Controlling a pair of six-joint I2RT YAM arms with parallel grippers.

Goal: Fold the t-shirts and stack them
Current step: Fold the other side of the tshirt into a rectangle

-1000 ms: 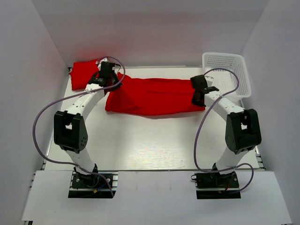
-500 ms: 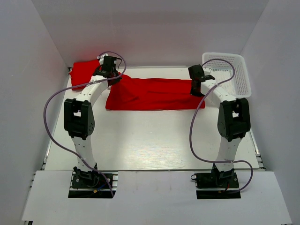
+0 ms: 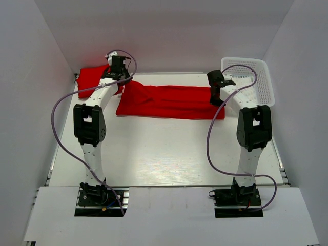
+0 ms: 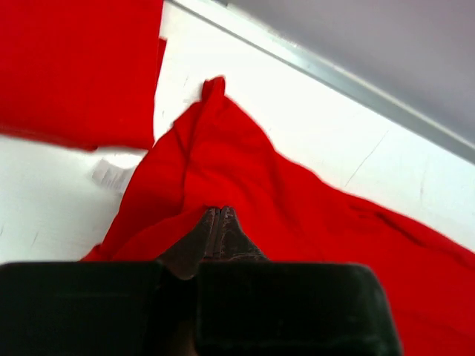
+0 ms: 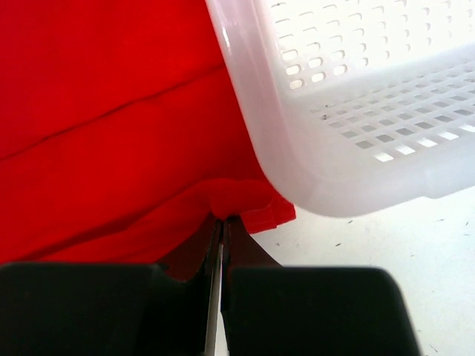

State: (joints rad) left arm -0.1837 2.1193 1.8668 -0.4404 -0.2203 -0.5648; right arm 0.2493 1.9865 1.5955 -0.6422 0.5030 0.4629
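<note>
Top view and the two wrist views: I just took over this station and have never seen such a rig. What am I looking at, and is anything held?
You are looking at two robot arms, the left arm and the right arm. They are bolted at the near edge of a table, and each ends in a two-finger gripper. The wide picture comes from a fixed camera above and behind them. The other two come from cameras on the wrists, looking along the black fingers.

A long red t-shirt lies stretched across the far part of the table. The left gripper is shut on its left end, where the cloth peaks up into the fingers. The right gripper is shut on its right corner, beside the white lattice basket. A second red t-shirt lies flat at the far left corner, and neither gripper holds it.
</note>
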